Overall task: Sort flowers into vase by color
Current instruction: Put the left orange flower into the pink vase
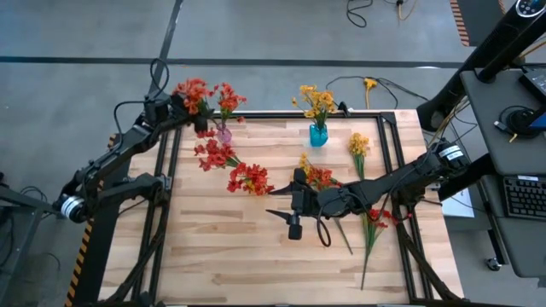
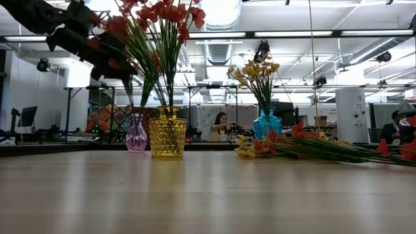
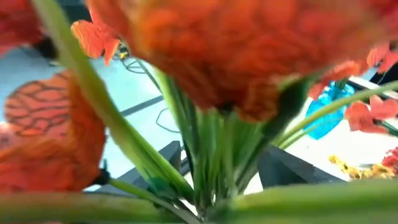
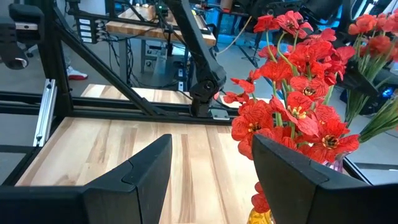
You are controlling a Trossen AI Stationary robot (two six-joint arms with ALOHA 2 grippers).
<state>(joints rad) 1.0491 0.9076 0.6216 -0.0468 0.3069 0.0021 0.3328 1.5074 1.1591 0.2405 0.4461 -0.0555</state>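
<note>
Red sprigs stand in a pink vase point(image 1: 223, 133) point(image 2: 136, 133) and in an amber vase point(image 2: 168, 135) point(image 4: 261, 214) beside it. Yellow sprigs point(image 1: 316, 101) stand in a blue vase point(image 1: 318, 134) point(image 2: 267, 123). More sprigs lie flat on the table: orange-yellow point(image 1: 318, 177), yellow point(image 1: 358, 145), red point(image 1: 376, 217). My left gripper point(image 1: 182, 107) point(image 2: 84, 36) is high among the red blossoms point(image 3: 205, 50) over the pink vase, which hide it. My right gripper point(image 1: 287, 218) point(image 4: 211, 146) hovers open over mid-table, holding nothing, with the red bunch point(image 4: 298, 99) just ahead.
A black metal frame point(image 1: 388, 128) edges the wooden table. Bare wood point(image 1: 230, 256) fills the near half. The loose sprigs' stems point(image 1: 367, 260) run toward the near right edge under my right arm. People sit in the room beyond point(image 2: 221, 125).
</note>
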